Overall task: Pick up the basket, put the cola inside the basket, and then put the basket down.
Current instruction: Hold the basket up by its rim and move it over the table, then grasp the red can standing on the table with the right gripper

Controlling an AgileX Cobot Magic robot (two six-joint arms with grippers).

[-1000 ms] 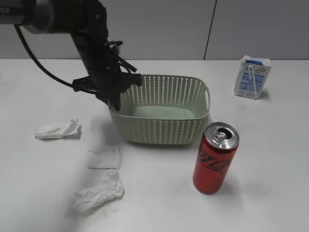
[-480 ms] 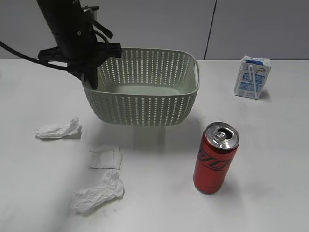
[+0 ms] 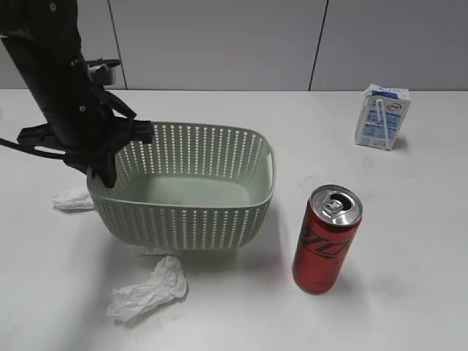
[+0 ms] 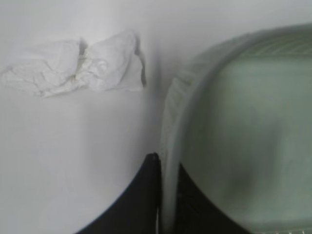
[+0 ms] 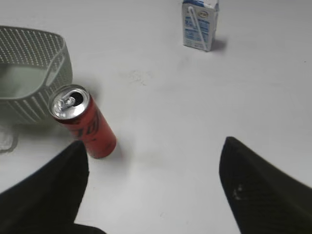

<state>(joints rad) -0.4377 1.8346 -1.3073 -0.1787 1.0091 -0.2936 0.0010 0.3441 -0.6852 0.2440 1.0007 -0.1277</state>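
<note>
The pale grey-green basket [image 3: 183,186] hangs from my left gripper [image 3: 110,172], which is shut on its left rim, one finger inside the wall and one outside. In the left wrist view the rim [image 4: 168,141] runs between the black fingers of that gripper [image 4: 166,163]. The basket seems to be held just above the table. The red cola can [image 3: 327,238] stands upright to the right of the basket, apart from it. My right gripper [image 5: 155,146] is open and empty above the table; the cola [image 5: 83,122] stands by its left finger and the basket [image 5: 34,73] beyond. The right gripper is out of the exterior view.
A blue-and-white drink carton [image 3: 382,117] stands at the back right, also in the right wrist view [image 5: 200,24]. A crumpled tissue [image 3: 146,289] lies in front of the basket, another [image 3: 73,199] at its left, seen in the left wrist view [image 4: 78,68].
My left gripper has lifted the basket off the table and carried it left and towards the camera, over the flat napkin. The cola and carton have not moved.
</note>
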